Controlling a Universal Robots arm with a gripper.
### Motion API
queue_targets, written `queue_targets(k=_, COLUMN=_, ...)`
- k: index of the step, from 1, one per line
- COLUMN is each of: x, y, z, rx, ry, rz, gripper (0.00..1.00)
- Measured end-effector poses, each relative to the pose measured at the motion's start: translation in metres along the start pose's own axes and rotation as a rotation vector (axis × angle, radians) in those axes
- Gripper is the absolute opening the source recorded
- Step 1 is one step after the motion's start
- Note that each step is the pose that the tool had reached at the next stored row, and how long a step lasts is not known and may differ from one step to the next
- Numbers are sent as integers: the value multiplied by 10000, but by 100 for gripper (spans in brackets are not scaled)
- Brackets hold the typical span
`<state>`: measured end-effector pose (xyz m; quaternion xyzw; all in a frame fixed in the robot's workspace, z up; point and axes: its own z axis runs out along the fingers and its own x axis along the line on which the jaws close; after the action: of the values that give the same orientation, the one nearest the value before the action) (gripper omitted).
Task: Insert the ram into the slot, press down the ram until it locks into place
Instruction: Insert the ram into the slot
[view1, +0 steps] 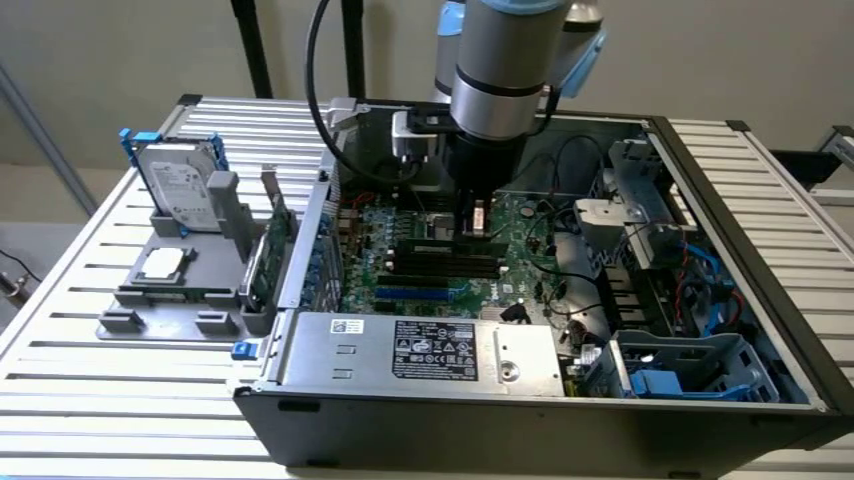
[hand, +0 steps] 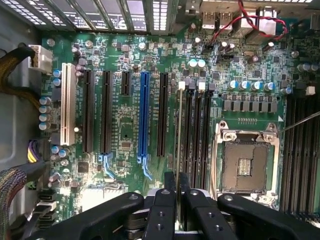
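An open computer case (view1: 747, 200) lies on a slatted metal table, its green motherboard facing up. A robot arm reaches straight down into it, and the gripper (view1: 470, 222) is low over the bank of long black memory sockets. In the wrist view, the gripper (hand: 177, 180) has its two black fingers (hand: 170, 192) drawn almost together, pinching the ram (hand: 178, 140). The ram appears edge-on as a thin pale line. It runs along the slot (hand: 182, 115), the memory socket nearest the blue socket (hand: 144, 115) and farthest from the square processor socket (hand: 245, 160). The ram looks lined up with the slot and probably entered into it. Whether it is pressed fully home, with the white end clip (hand: 181, 86) snapped shut, cannot be told, so locking seems unconfirmed.
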<state>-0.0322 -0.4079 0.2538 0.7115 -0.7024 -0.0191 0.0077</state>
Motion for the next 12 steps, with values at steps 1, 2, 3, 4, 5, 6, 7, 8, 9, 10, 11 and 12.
queue_targets(k=1, x=0, y=-1, z=18, rx=0, ry=0, rz=0, gripper=14)
queue_targets(k=2, x=1, y=-2, z=36, rx=1, ry=-1, rz=0, gripper=14)
queue_targets(k=3, x=1, y=-2, z=54, rx=-1, ry=0, rz=1, gripper=14)
queue_targets(k=4, x=1, y=-2, z=72, rx=-5, ry=0, rz=2, gripper=14)
queue_targets(k=5, x=1, y=-3, z=87, rx=-13, ry=0, rz=4, gripper=14)
queue_targets(k=6, x=0, y=-3, z=101, rx=-24, ry=-1, rz=5, gripper=14)
queue_targets(k=7, x=0, y=-4, z=111, rx=-40, ry=-1, rz=4, gripper=14)
queue_targets(k=8, x=0, y=-5, z=119, rx=-74, ry=-2, rz=3, gripper=14)
queue_targets(k=9, x=1, y=-5, z=124, rx=-122, ry=-3, rz=4, gripper=14)
queue_targets(k=10, x=1, y=-5, z=128, rx=-168, ry=-8, rz=5, gripper=14)
queue_targets(k=11, x=1, y=-6, z=134, rx=-212, ry=-11, rz=5, gripper=14)
queue_targets(k=12, x=1, y=-6, z=139, rx=-235, ry=-14, rz=5, gripper=14)
